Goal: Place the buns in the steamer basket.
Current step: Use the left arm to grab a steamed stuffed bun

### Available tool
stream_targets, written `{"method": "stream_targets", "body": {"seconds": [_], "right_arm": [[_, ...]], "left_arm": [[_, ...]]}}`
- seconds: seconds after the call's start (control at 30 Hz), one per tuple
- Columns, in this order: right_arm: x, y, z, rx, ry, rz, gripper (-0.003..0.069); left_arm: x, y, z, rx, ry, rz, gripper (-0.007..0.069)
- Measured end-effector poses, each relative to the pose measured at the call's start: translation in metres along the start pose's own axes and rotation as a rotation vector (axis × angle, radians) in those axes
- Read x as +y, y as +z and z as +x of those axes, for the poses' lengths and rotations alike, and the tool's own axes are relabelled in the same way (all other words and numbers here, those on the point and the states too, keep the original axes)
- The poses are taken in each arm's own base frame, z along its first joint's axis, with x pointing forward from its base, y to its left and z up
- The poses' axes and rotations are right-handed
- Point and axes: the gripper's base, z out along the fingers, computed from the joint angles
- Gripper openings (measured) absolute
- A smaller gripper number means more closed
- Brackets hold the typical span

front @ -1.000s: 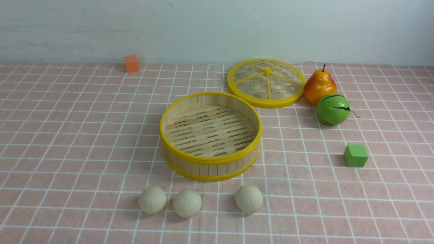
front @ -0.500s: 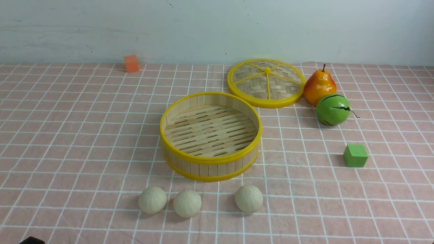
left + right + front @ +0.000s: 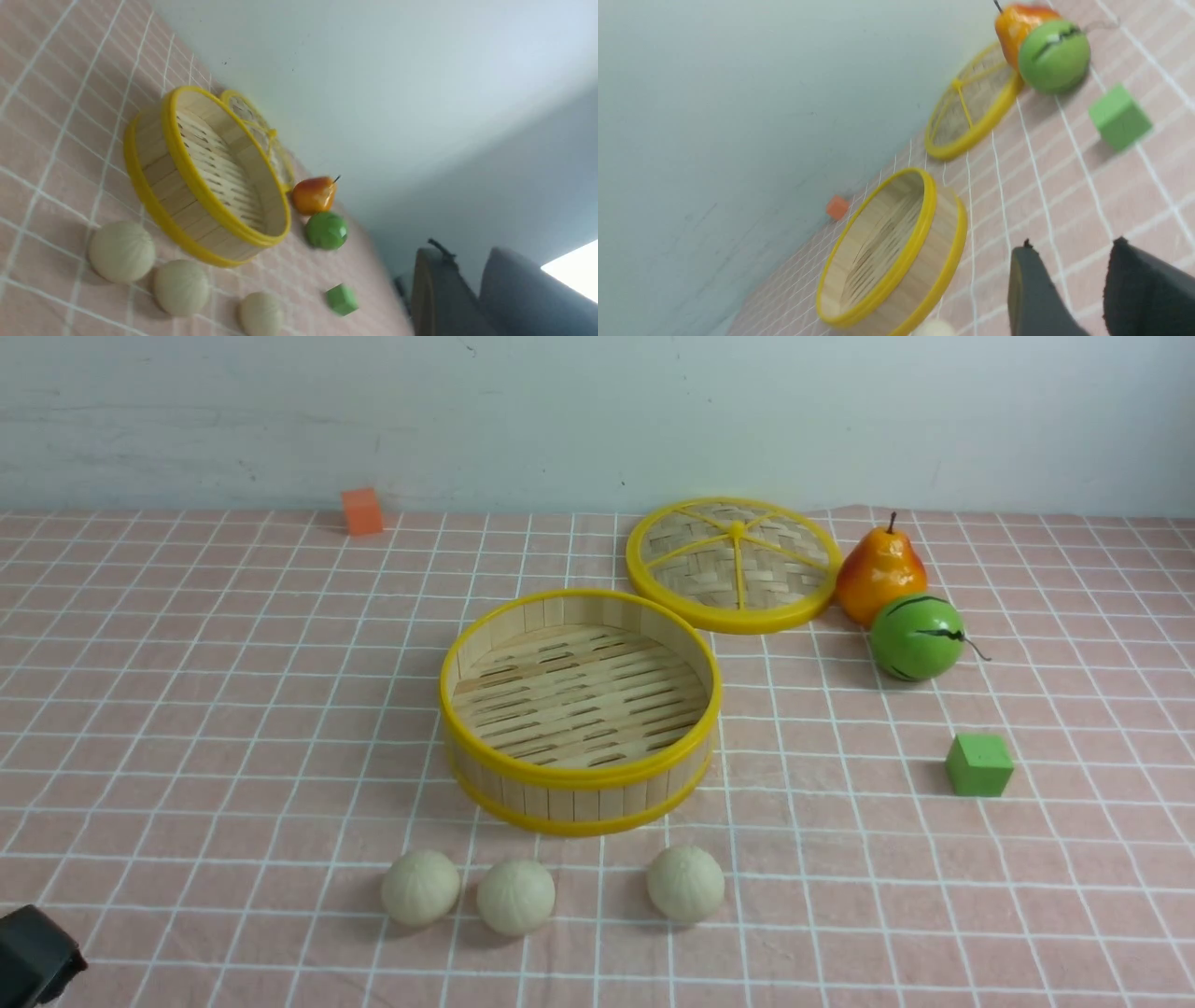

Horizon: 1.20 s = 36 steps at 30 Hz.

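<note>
Three cream-white pleated buns (image 3: 420, 887), (image 3: 515, 896), (image 3: 685, 883) lie in a row on the pink checked cloth, in front of the steamer basket (image 3: 569, 800). The basket is empty, with a slatted floor and yellow rims. A black part of my left arm (image 3: 33, 957) shows at the front left corner, far from the buns. In the left wrist view my left gripper (image 3: 465, 255) is only slightly open and empty, with the buns (image 3: 121, 252) and the basket (image 3: 168, 186) away from it. My right gripper (image 3: 1071, 247) is open and empty above the cloth beside the basket (image 3: 924, 275); one bun (image 3: 934, 329) shows at the edge.
The flat woven lid (image 3: 735, 565) lies behind the basket to the right. A pear (image 3: 879, 574) and a green striped ball (image 3: 917, 637) stand beside it. A green cube (image 3: 978, 765) sits to the right and an orange cube (image 3: 362, 511) at the back left near the wall.
A black part of my left arm has come up into the front view at the bottom left corner. The buns, basket and other things have not moved.
</note>
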Motion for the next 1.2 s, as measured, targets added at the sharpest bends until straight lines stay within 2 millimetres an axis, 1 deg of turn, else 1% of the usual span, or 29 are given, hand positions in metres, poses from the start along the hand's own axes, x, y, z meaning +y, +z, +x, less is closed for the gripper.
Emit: {"method": "stream_targets", "body": {"seconds": [0.03,0.07,0.1,0.13,0.17,0.2,0.23,0.27,0.33,0.37,0.4,0.47,0.57,0.6,0.67,0.73,0.77,0.8,0.83,0.87,0.9,0.97,1.0,1.03,1.07,1.1,1.13,1.17,1.2], "right_arm": [[0.009,0.001,-0.011,-0.032,-0.089,0.001,0.0213],[0.016,0.003,-0.020,-0.047,-0.154,0.008,0.0190],[0.026,0.008,-0.030,-0.045,-0.236,0.021,0.0153],[0.028,0.009,-0.032,-0.043,-0.250,0.022,0.0147],[0.038,0.015,-0.041,-0.030,-0.325,0.032,0.0111],[0.052,0.026,-0.054,0.010,-0.425,0.037,0.0058],[0.063,0.036,-0.062,0.053,-0.491,0.033,0.0021],[0.075,0.049,-0.069,0.134,-0.559,0.015,-0.0007],[0.089,0.068,-0.078,0.243,-0.634,-0.013,-0.0019],[0.099,0.084,-0.079,0.387,-0.676,-0.056,-0.0019],[0.103,0.095,-0.081,0.451,-0.689,-0.070,-0.0019],[0.108,0.116,-0.079,0.634,-0.694,-0.117,-0.0018],[0.113,0.148,-0.066,0.893,-0.715,-0.185,-0.0011],[0.115,0.160,-0.057,0.993,-0.735,-0.208,-0.0010],[0.120,0.176,-0.038,1.147,-0.779,-0.222,-0.0009],[0.125,0.185,-0.019,1.259,-0.829,-0.211,-0.0008],[0.124,0.188,-0.016,1.277,-0.849,-0.200,-0.0008],[0.128,0.194,0.003,1.363,-0.913,-0.161,-0.0008],[0.127,0.195,0.003,1.367,-0.917,-0.148,-0.0008],[0.128,0.198,0.012,1.401,-0.958,-0.118,-0.0007],[0.132,0.202,0.025,1.431,-1.021,-0.077,-0.0006],[0.135,0.202,0.029,1.424,-1.069,-0.027,-0.0004],[0.138,0.202,0.029,1.413,-1.082,-0.007,-0.0003],[0.138,0.202,0.029,1.412,-1.084,-0.004,-0.0003],[0.140,0.201,0.025,1.386,-1.090,0.021,-0.0003],[0.142,0.200,0.022,1.371,-1.094,0.029,-0.0003],[0.143,0.198,0.019,1.357,-1.097,0.034,-0.0003],[0.143,0.198,0.019,1.355,-1.097,0.034,-0.0003],[0.146,0.195,0.014,1.337,-1.102,0.034,-0.0002]], "left_arm": [[-0.008,0.003,-0.007,0.064,0.094,-0.049,0.0034],[-0.014,0.006,-0.013,0.113,0.158,-0.093,-0.0003],[-0.021,0.012,-0.024,0.184,0.238,-0.161,-0.0013],[-0.023,0.013,-0.025,0.196,0.237,-0.164,-0.0013],[-0.026,0.017,-0.032,0.236,0.288,-0.214,-0.0013],[-0.031,0.027,-0.045,0.314,0.346,-0.291,-0.0013],[-0.033,0.033,-0.053,0.373,0.385,-0.348,-0.0013],[-0.032,0.040,-0.060,0.459,0.429,-0.419,-0.0013],[-0.029,0.053,-0.070,0.559,0.490,-0.508,-0.0013],[-0.025,0.061,-0.073,0.631,0.534,-0.553,-0.0013],[-0.023,0.067,-0.075,0.667,0.563,-0.571,-0.0013],[-0.019,0.079,-0.074,0.738,0.627,-0.588,-0.0013],[-0.018,0.101,-0.062,0.859,0.712,-0.566,-0.0013],[-0.017,0.111,-0.057,0.898,0.725,-0.570,-0.0013],[-0.019,0.128,-0.047,0.951,0.739,-0.569,-0.0004],[-0.020,0.145,-0.040,0.983,0.724,-0.586,0.0024],[-0.020,0.149,-0.038,0.990,0.721,-0.590,0.0033],[-0.019,0.164,-0.034,1.014,0.703,-0.603,0.0073],[-0.019,0.169,-0.033,1.022,0.699,-0.605,0.0086],[-0.018,0.180,-0.030,1.038,0.687,-0.610,0.0124],[-0.015,0.198,-0.025,1.054,0.668,-0.611,0.0195],[-0.011,0.217,-0.018,1.066,0.653,-0.607,0.0291],[-0.008,0.227,-0.015,1.069,0.648,-0.606,0.0337],[-0.006,0.231,-0.013,1.073,0.647,-0.608,0.0345],[0.001,0.245,-0.007,1.076,0.645,-0.608,0.0407],[0.005,0.254,-0.002,1.078,0.644,-0.608,0.0439],[0.010,0.261,0.003,1.083,0.642,-0.610,0.0463],[0.010,0.262,0.002,1.079,0.643,-0.608,0.0467],[0.018,0.271,0.009,1.091,0.641,-0.615,0.0484]]}}
